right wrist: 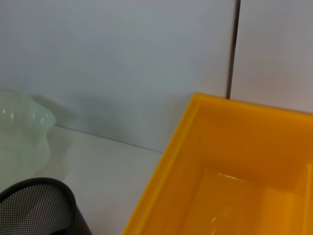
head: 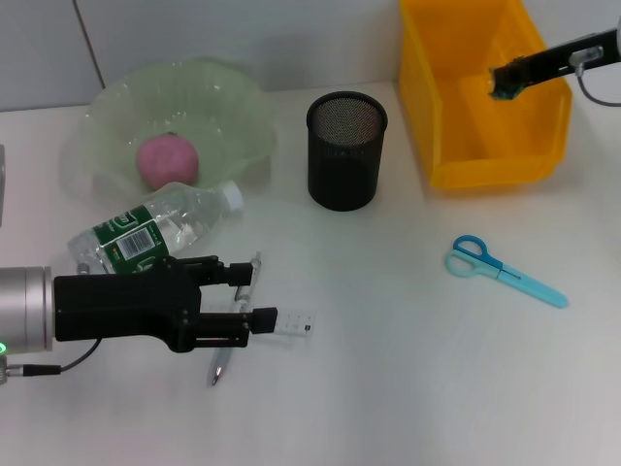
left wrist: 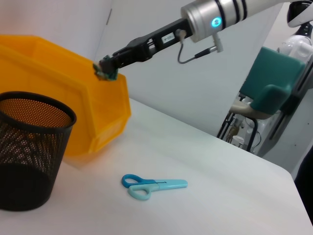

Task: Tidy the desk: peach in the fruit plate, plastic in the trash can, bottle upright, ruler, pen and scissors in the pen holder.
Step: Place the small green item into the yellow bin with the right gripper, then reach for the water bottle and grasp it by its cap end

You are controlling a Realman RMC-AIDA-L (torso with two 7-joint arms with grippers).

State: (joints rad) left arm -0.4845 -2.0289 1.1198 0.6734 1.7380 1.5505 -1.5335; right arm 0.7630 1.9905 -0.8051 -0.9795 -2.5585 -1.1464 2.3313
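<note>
We see the tabletop (head: 408, 369) with the bin (head: 482, 92) at 1 o'clock and our right gripper (head: 504, 81) over it; its fingers are nearly closed. Peach (head: 167, 160) sits in the plate (head: 223, 107) at 10. Left gripper (head: 260, 296), open, straddles the pen (head: 221, 361) and ruler (head: 295, 322) at 7.

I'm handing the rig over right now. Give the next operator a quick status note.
Left gripper: open, low over the pen and ruler.
Right gripper: over the yellow bin; fingers nearly closed.
Done: peach in the fruit plate.
Left: bottle lies on its side against the plate; scissors lie on the desk; pen holder looks empty.
Loose plastic is visible on the desk.
</note>
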